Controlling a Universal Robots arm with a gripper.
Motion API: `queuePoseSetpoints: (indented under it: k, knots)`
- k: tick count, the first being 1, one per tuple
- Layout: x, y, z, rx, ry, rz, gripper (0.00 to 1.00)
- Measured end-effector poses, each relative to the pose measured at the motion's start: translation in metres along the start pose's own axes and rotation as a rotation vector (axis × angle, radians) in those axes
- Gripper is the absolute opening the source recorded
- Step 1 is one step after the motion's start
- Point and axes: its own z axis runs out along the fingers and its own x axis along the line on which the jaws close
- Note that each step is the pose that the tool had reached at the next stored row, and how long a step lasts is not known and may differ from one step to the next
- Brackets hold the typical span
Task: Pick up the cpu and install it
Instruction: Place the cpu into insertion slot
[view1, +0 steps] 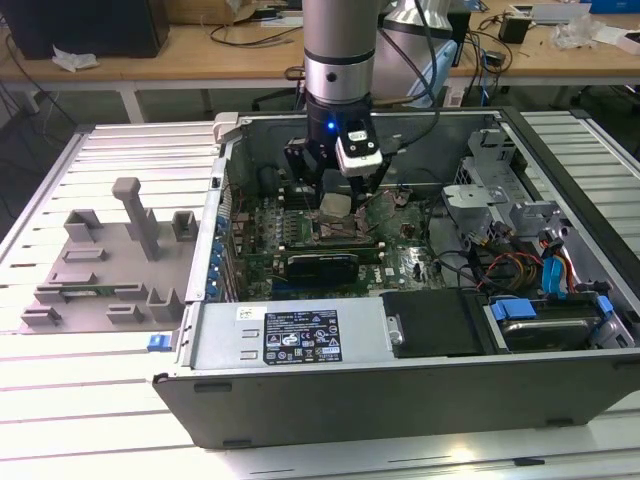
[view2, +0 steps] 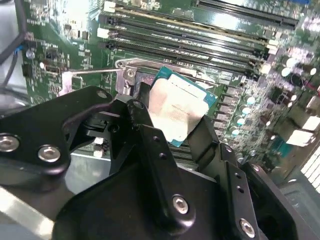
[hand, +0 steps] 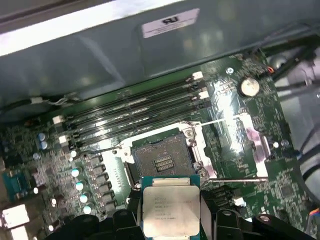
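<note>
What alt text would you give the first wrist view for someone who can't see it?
The gripper holds the cpu, silver top showing, close to the open, empty socket on a green motherboard. Long black memory slots lie beyond the socket.

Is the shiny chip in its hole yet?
Not yet: the gripper holds the cpu above the open, empty socket.

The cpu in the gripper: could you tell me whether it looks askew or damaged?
Nothing stands out. In the first wrist view the cpu sits square in the gripper, with no visible damage, above the open, empty socket, not yet seated.
</note>
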Motion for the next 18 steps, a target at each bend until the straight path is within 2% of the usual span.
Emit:
queuePoseSetpoints:
  k: [2, 7, 11, 18]
  knots:
    - [0.0000, 0.0000, 0.0001, 0.0008, -0.0002, 0.032, 0.55]
    - [0.0000, 0.0000, 0.0004, 0.0044, -0.0010, 0.181, 0.55]
    - [0.0000, 0.0000, 0.0005, 0.0066, -0.0015, 0.271, 0.55]
    - [0.0000, 0.0000, 0.0008, 0.0097, -0.0023, 0.403, 0.55]
